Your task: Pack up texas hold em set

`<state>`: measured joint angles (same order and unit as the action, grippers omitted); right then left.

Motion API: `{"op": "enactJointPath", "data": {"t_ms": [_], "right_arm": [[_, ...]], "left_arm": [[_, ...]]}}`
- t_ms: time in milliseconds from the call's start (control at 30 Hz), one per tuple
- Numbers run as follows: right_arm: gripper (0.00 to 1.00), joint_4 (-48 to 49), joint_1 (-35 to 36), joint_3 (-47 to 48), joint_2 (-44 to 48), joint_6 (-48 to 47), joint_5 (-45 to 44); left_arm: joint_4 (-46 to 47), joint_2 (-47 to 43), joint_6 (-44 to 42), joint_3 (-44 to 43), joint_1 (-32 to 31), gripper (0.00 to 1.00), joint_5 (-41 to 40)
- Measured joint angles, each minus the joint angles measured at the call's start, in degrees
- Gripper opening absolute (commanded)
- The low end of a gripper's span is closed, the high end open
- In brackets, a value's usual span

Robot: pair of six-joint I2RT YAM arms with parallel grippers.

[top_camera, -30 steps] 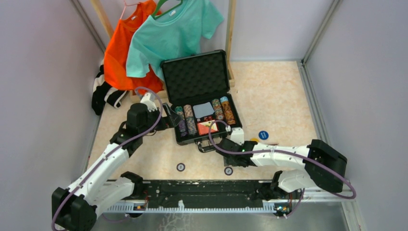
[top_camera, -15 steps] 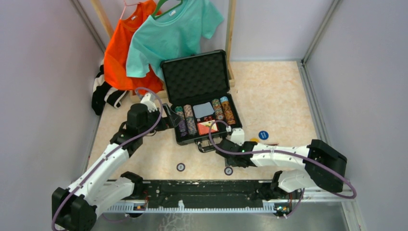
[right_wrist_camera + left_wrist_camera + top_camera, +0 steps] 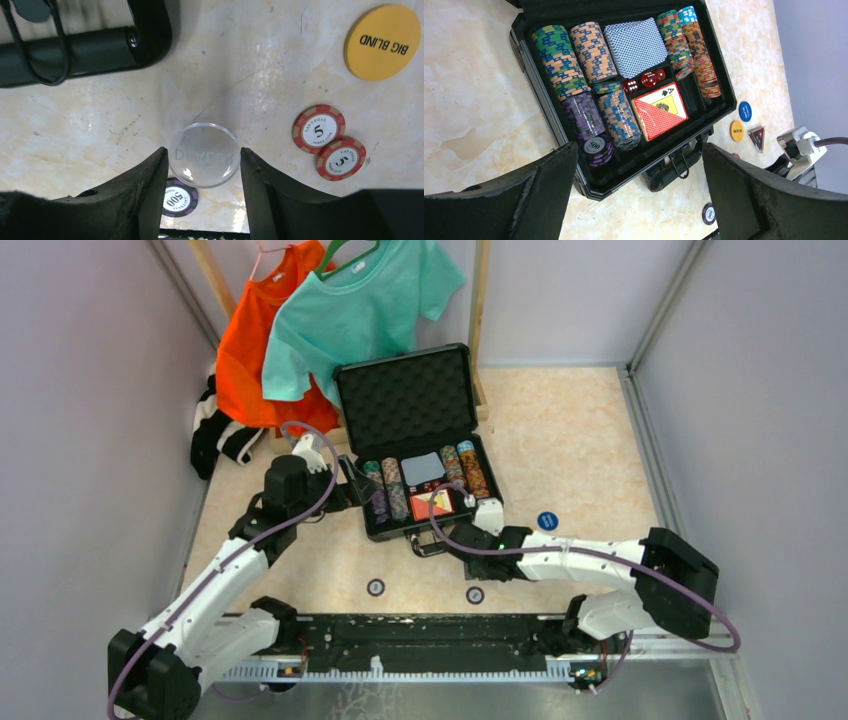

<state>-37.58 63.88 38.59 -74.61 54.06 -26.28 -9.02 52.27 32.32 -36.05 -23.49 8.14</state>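
Right gripper [image 3: 202, 150]: fingers pressed against both edges of the clear dealer button [image 3: 202, 167], pinching it. Reads as a grip; can't tell whether it is off the table. The button's near rim overlaps a purple 500 chip [image 3: 180, 200]. To its right are two red 5 chips [image 3: 318, 128] touching each other, with the yellow big blind button [image 3: 382, 42] farther out. The case handle [image 3: 75, 55] is just beyond the fingers, so all this sits right by the front wall of the briefcase [image 3: 372, 528].

Left gripper [image 3: 639, 150]: jaws spread wide, nothing between them, hovering at the case's left side.

The briefcase lies open mid-table with its foam lid [image 3: 405, 400] standing up at the back. Inside are chip rows [image 3: 574, 65], a blue-backed deck [image 3: 636, 45], red dice [image 3: 644, 81] and the red-orange card box [image 3: 659, 110]. A blue button [image 3: 547, 521] lies on the table right of the case, and stray chips [image 3: 375, 587] lie in front of the case.

Step, as I judge it: gathering loose pieces, dealer button in hand. Next move probably needs a lift clear of the 500 chip, a carry over the front wall, and a release into free space; the near right lane appears to have room. The thin, slick disc could slip from the pinch. The other buttons, the chips and closing the lid are not yet done.
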Motion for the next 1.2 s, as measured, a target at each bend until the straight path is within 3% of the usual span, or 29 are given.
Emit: {"op": "enactJointPath", "data": {"t_ms": [433,1200], "right_arm": [[0.52,0.1,-7.6,11.2,-2.0,-9.9,-0.1],[0.52,4.5,-21.0,45.3,-33.7,-30.4,8.5]], "left_arm": [[0.0,0.0,0.0,0.0,0.0,0.99,0.0],[-0.3,0.0,-0.7,0.0,0.0,0.99,-3.1]]}}
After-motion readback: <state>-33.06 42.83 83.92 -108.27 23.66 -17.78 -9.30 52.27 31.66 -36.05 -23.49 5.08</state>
